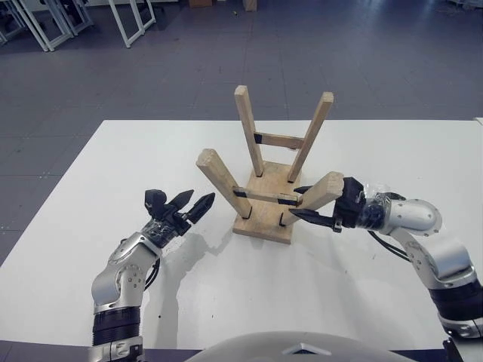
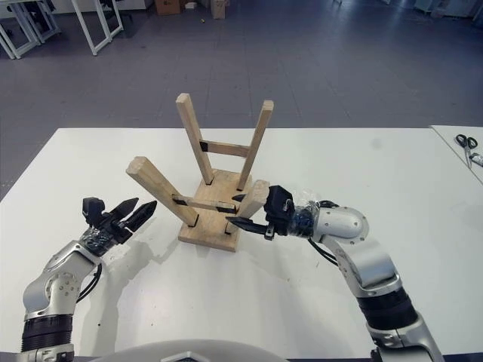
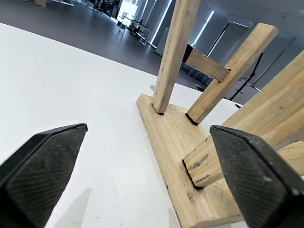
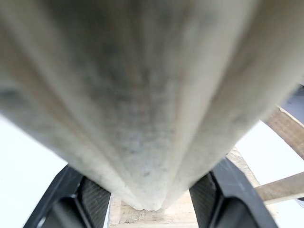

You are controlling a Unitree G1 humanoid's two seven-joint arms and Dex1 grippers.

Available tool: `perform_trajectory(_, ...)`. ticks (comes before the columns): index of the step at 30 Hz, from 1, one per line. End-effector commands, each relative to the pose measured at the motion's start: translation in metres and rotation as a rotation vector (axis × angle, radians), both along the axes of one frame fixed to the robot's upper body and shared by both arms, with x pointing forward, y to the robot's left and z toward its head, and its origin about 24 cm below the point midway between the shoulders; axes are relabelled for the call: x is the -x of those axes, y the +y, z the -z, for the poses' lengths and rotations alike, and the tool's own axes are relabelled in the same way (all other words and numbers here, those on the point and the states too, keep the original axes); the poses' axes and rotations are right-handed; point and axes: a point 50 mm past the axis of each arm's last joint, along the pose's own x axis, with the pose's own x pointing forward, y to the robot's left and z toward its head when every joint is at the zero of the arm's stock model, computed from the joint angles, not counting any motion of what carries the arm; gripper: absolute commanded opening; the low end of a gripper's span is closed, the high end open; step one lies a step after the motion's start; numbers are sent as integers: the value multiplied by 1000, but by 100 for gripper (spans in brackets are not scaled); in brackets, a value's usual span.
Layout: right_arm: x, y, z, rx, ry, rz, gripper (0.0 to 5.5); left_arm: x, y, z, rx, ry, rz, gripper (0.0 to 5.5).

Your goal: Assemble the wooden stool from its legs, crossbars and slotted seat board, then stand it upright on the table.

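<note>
The wooden stool stands upside down on the white table, its seat board flat and all its legs pointing up. A crossbar joins the two far legs, and another crossbar joins the near left leg to the near right leg. My right gripper is shut on the near right leg, one finger above it and one below; that leg runs between the pads in the right wrist view. Just left of the stool, my left gripper hovers open and holds nothing, facing the seat board.
White table stretches free to the left, right and front of the stool. A pair of scissors lies on a separate table at the far right. Metal frames stand on the grey floor behind.
</note>
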Motion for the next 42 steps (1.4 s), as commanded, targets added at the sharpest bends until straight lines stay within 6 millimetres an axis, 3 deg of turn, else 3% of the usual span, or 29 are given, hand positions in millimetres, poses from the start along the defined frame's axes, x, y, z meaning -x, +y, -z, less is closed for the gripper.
perform_trajectory(1,-2,-6,32,173,129,123,203,2,8,6,-45,71,-118,477)
perform_trajectory(7,-18,-5,28,75,274,214,203,4,5,7,-14,122,-103,477)
perform_trajectory(11,-28,-9,23,82,251,227,203,4,1,7,-22,115,-89,477)
perform_trajectory(15,-24,-4,27,95,240,212,203,7,-7,-2,-8,98,-46,477)
perform_trajectory(18,-21,2,37,101,253,227,203,6,-26,-30,76,32,37,477)
perform_trajectory(20,-20,3,42,99,264,240,203,16,-48,-57,64,-48,159,477)
perform_trajectory(22,-19,2,44,72,293,237,203,29,-66,-85,77,-108,309,449)
perform_trajectory(24,-18,0,46,67,302,248,203,30,-79,-111,48,-173,391,417)
perform_trajectory(26,-18,0,48,79,293,256,203,22,-96,-129,-11,-222,391,385)
perform_trajectory(29,-20,1,48,87,275,264,203,0,-122,-143,-119,-269,236,385)
perform_trajectory(34,-21,3,48,86,265,262,203,-22,-154,-142,-238,-268,96,385)
perform_trajectory(36,-22,4,48,84,263,261,203,-29,-163,-145,-301,-307,63,385)
perform_trajectory(40,-23,4,48,81,260,264,203,-41,-169,-172,-315,-483,-26,385)
perform_trajectory(42,-24,4,47,78,258,265,203,-48,-171,-168,-427,-493,-39,385)
